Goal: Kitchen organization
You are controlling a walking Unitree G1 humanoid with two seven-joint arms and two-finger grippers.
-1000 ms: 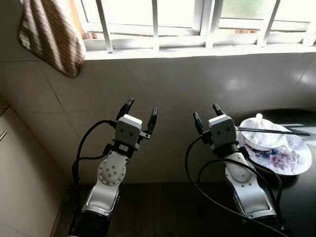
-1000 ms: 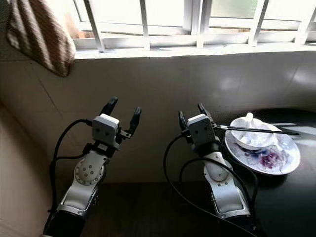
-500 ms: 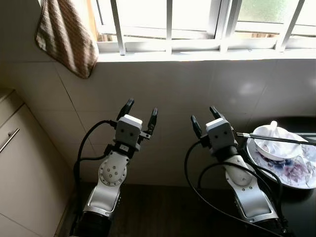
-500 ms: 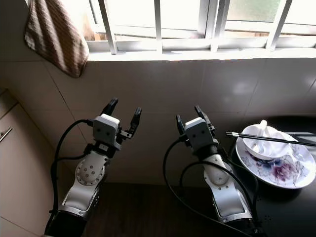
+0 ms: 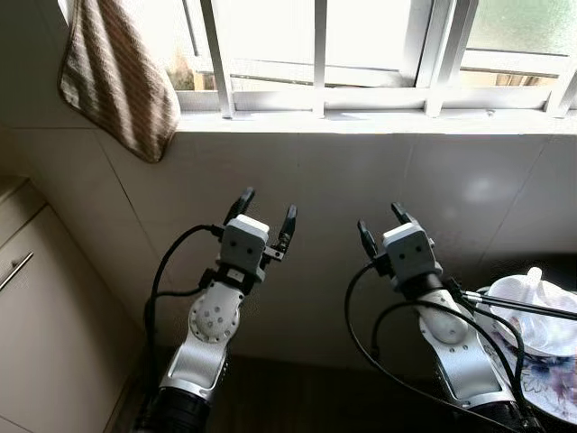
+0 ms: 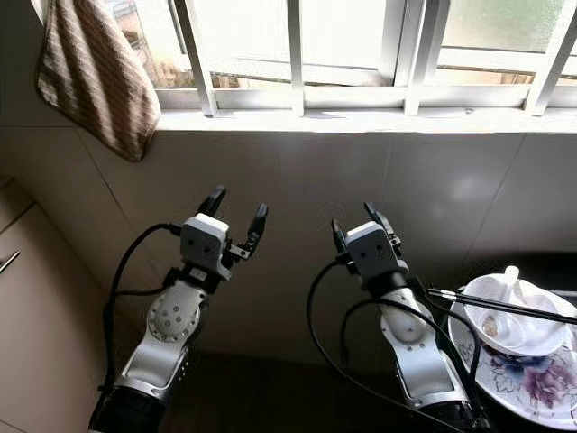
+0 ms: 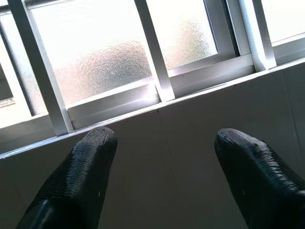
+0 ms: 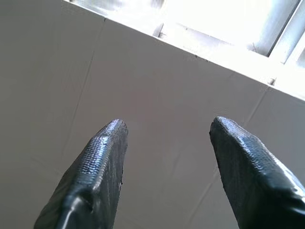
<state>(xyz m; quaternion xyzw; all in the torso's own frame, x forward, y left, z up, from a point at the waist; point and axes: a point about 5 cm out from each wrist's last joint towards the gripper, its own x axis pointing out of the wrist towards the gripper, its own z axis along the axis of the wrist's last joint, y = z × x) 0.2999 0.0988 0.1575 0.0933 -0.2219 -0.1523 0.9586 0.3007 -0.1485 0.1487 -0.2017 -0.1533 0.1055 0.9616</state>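
The bowl sits on a flowered plate on the dark counter, off to the right of the right gripper and lower than its fingertips. A white spoon leans inside the bowl, and black chopsticks lie across its rim, their near ends reaching toward the right arm's wrist without touching the fingers.

The right gripper is raised in front of the tiled wall, fingers spread wide with nothing between them; through its wrist camera the two black fingers frame bare tile and the sill above. The left gripper stands beside it at about the same height, well apart from the bowl, also spread wide and empty; its wrist camera looks past its fingers at the frosted window and white bars.

Above both grippers runs the window sill. A striped brown towel hangs up and to the left of the left gripper, and a cabinet with a metal handle stands low to its left.
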